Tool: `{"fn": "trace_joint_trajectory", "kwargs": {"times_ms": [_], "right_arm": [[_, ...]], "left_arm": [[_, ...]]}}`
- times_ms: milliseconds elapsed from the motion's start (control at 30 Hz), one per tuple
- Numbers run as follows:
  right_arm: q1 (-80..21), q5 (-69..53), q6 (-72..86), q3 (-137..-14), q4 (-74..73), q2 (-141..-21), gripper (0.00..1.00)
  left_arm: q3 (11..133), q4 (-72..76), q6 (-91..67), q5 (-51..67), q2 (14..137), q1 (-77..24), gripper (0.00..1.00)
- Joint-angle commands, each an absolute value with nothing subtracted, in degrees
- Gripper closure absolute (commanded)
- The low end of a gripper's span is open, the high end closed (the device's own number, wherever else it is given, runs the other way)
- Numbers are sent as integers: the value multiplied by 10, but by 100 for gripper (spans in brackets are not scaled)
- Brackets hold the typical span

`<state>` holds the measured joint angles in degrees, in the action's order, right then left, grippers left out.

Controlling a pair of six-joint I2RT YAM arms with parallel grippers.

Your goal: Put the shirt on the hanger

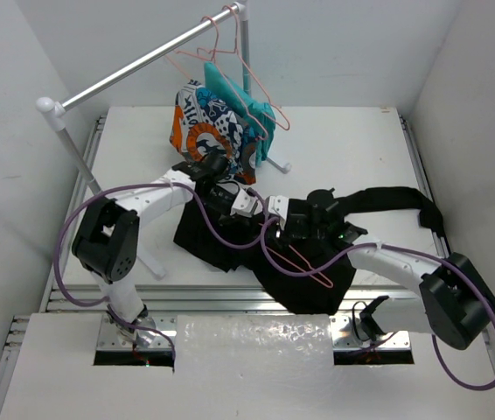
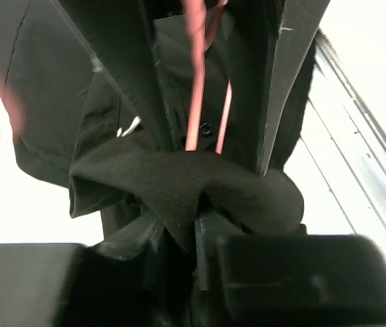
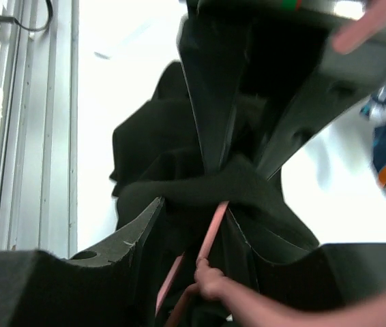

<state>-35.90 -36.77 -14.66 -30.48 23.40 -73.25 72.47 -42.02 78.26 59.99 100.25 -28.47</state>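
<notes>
The black shirt [image 1: 304, 293] lies crumpled in the middle of the table. My left gripper [image 1: 256, 214] reaches in from the left and is shut on a fold of the shirt [image 2: 179, 184]; its jaws [image 2: 186, 231] pinch the cloth. Facing it from the right, my right gripper [image 1: 281, 223] holds the pink wire hanger [image 1: 310, 265] near its twisted neck. The hanger's wires [image 3: 213, 228] run between that gripper's [image 3: 194, 208] parted fingers and go under the pinched fold. In the left wrist view the hanger [image 2: 194, 102] hangs above the shirt.
A clothes rack's bar [image 1: 142, 61] crosses the back left with spare pink hangers [image 1: 247, 79]. An orange, navy and white patterned garment [image 1: 199, 122] and a teal garment [image 1: 252, 109] hang from it. The rack's leg [image 1: 151, 262] slants across the table's left. A metal rail [image 1: 230, 302] runs along the near edge.
</notes>
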Motion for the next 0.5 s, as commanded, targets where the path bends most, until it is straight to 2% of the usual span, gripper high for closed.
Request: {"fn": "trace_joint_trajectory", "kwargs": {"times_ms": [0,167,200,333,367,433,467], "right_arm": [[-367,-398,-178,-355,232,-717,100],[-369,-398,-185,-380,229,-722,100],[-369,-401,-184,-386,227,-728,100],[-370,-395,-173,-397,201,-735,100],[-370,-383,-164,-400,192,-732,88],[-370,-346,-147,-408,152,-716,56],[-369,-333,-145,-404,139,-706,33]], "left_arm": [[759,-467,784,644,974,-290,88],[765,-492,773,636,955,-291,92],[761,-498,771,635,951,-291,100],[755,-497,737,618,941,-289,100],[752,-495,734,611,938,-287,100],[734,-482,720,591,922,-283,100],[725,-459,699,568,909,-281,100]]}}
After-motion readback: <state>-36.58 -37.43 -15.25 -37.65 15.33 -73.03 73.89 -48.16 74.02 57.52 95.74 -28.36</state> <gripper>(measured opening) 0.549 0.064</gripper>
